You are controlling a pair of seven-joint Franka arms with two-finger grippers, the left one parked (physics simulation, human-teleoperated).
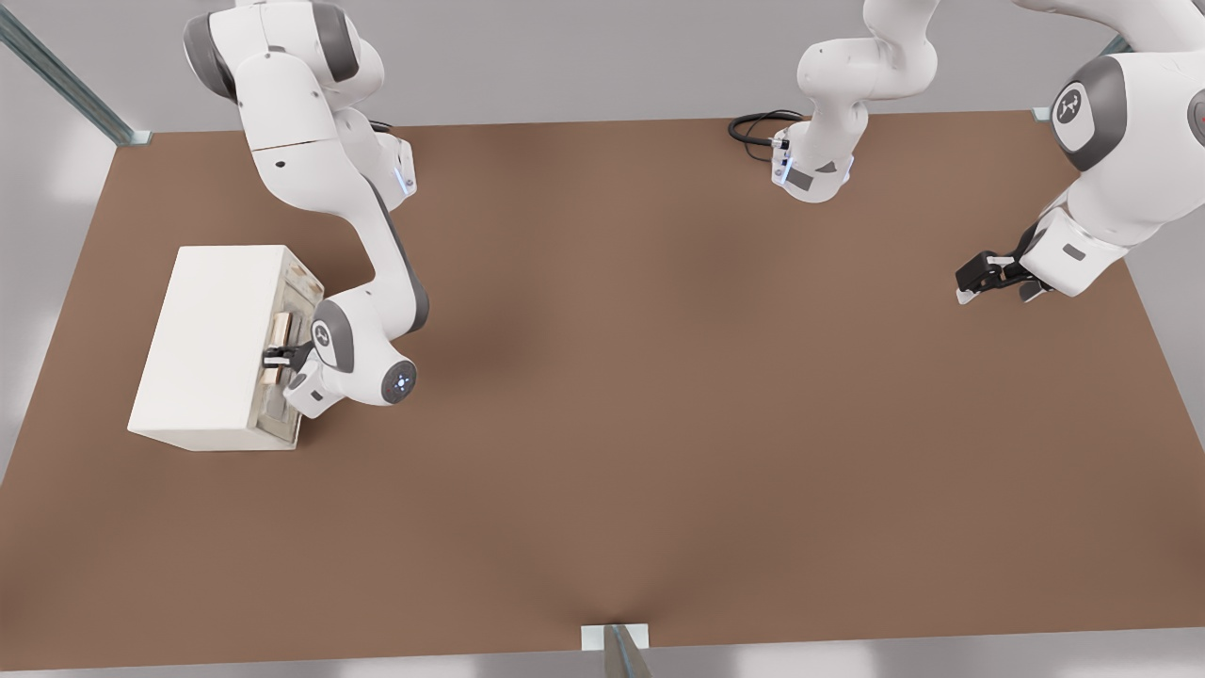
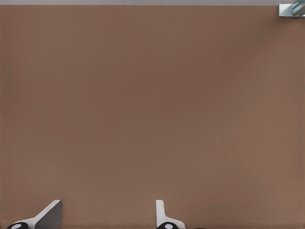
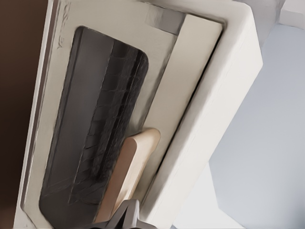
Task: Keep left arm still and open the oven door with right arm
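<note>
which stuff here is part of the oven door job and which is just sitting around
Part of the job:
- oven door, looks closed
- its wooden handle
- right arm's gripper, at the handle
- oven body

Just there:
- brown table
- parked left arm
- metal frame posts

Oven (image 1: 212,344) sits near the tabletop (image 1: 659,424) edge at the front view's left. Right arm (image 1: 377,273) and gripper (image 1: 275,357) crowd the oven door (image 1: 287,353) at its wooden handle (image 1: 279,330). Tabletop beyond the door, toward the front view's right, lies open brown surface.
</note>
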